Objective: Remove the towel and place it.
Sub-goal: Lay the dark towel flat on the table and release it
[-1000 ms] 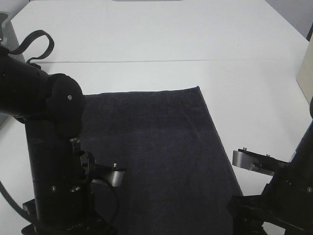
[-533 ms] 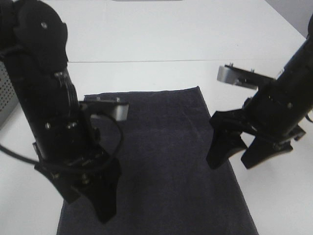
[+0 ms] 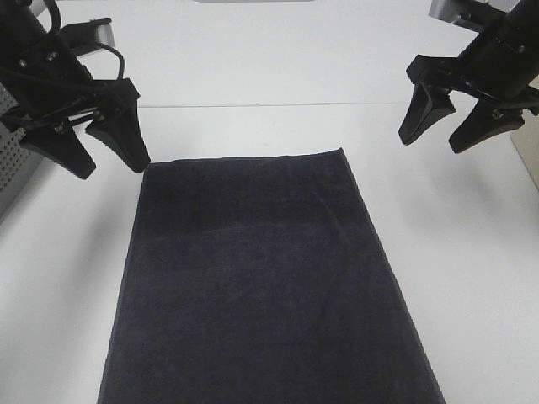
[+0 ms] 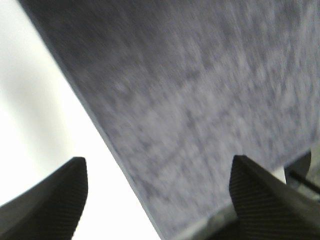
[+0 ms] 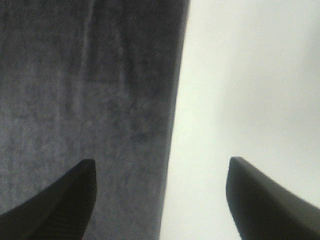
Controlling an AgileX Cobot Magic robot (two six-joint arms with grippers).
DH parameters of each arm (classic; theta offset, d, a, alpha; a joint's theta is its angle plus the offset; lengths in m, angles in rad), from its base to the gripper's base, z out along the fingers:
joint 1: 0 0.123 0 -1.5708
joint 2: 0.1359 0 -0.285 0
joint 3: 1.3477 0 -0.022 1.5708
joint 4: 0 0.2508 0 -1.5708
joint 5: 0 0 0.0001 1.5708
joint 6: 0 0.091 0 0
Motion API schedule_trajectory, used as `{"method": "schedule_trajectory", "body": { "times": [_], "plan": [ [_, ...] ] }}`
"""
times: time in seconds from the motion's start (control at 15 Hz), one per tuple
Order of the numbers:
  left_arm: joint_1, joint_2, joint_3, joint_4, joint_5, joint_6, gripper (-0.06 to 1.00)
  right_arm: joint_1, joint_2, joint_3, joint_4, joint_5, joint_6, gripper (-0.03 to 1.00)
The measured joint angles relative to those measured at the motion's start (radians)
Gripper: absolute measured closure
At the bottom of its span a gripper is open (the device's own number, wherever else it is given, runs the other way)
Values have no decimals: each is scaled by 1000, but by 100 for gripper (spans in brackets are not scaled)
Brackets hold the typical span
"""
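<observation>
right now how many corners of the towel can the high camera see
2: far left corner of the towel, by the left gripper; far right corner. Near corners are cut off.

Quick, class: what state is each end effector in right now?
Left end effector: open, holding nothing.
Right end effector: open, holding nothing.

towel [image 3: 261,278] near end cut off by picture edge, left wrist view blurred
</observation>
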Motion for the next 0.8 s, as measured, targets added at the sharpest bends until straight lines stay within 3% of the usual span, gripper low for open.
{"method": "schedule_trajectory", "body": {
  "times": [0.2, 0.4, 0.6, 0.8],
  "plan": [
    [45, 77, -57, 31, -28, 7, 16, -38, 87, -48, 11, 3, 35, 26],
    [56, 114, -72, 66, -83, 8, 14, -32, 148, -113, 12, 66, 29, 15],
    [109, 220, -166, 28, -109, 23, 14, -32, 334, -382, 15, 202, -16, 11],
    [118, 365, -306, 0, -146, 45, 14, -32, 548, -652, 104, 207, -54, 11]
  ]
}}
